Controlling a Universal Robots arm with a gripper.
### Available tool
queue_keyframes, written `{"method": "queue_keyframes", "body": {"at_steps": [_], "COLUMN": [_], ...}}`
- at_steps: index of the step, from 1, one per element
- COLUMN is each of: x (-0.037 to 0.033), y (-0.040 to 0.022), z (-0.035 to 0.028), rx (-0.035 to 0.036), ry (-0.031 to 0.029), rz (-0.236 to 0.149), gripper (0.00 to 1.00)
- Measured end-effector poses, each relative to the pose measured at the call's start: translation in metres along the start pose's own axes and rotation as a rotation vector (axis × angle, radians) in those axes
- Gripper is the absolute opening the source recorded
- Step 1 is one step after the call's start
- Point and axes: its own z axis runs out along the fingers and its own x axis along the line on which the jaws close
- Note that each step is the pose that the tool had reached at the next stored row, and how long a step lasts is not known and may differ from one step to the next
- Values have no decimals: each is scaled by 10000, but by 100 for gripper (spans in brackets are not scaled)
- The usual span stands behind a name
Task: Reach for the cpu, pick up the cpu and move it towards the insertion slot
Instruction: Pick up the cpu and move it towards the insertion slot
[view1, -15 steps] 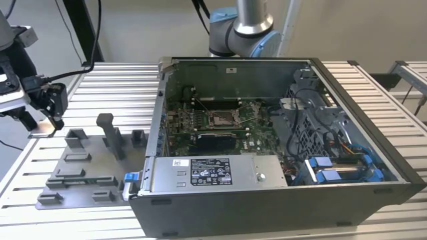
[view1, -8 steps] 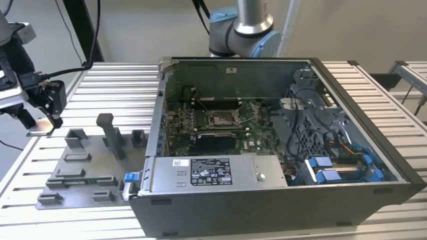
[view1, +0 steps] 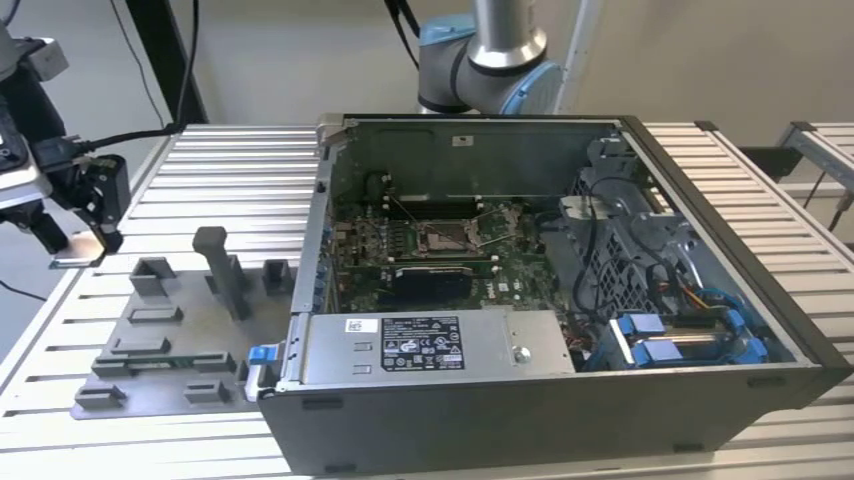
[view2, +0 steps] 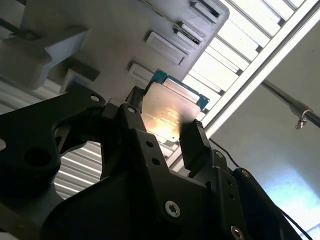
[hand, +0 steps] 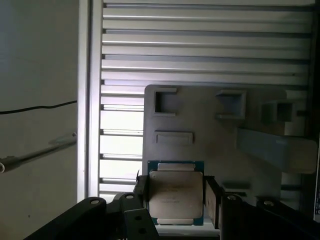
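My gripper (view1: 78, 238) hangs at the exterior view's left, over the slatted table beside the grey fixture plate (view1: 167, 335). It is shut on the cpu (view1: 75, 252), a thin square chip held flat by two opposite edges. In both wrist views the cpu (view2: 169, 111) (hand: 176, 192) shows its silvery top and a green rim, with a black finger (hand: 141, 186) pressed against each side. The fixture plate lies below and beyond the chip. The insertion slot (view1: 449, 236), a silver-framed socket on the green board, sits inside the open computer case, well to the exterior view's right of the gripper.
The open computer case (view1: 534, 400) has tall metal walls around the board. Its power supply (view1: 427, 348) sits at the front and blue-clipped drive bays (view1: 667, 335) on the exterior view's right. Upright grey blocks (view1: 220, 268) stand on the fixture plate. The table edge (hand: 90, 100) runs close by.
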Motion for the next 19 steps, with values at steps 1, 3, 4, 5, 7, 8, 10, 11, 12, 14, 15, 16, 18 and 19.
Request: {"method": "queue_keyframes", "body": {"at_steps": [1,3,4,5,7,8,10,11,12,14,15,16,18,19], "x": [0,0,0,0,1,1,1,1,2,3,4,4,5,5], "y": [0,1,1,1,1,2,3,3,4,5,6,7,8,9], "z": [-6,-17,-22,-28,-51,-69,-109,-129,-154,-223,-255,-286,-340,-367], "rx": [1,0,0,0,1,0,-7,-22,-34,-35,-36,-36,-36,-36], "ry": [1,1,0,1,2,0,-12,-21,-24,-22,-23,-23,-23,-22], "rz": [1,1,0,0,0,1,0,-2,-2,-1,0,0,-1,-1], "gripper": [0,0,0,0,0,0,0,0,0,0,0,0,0,0]}}
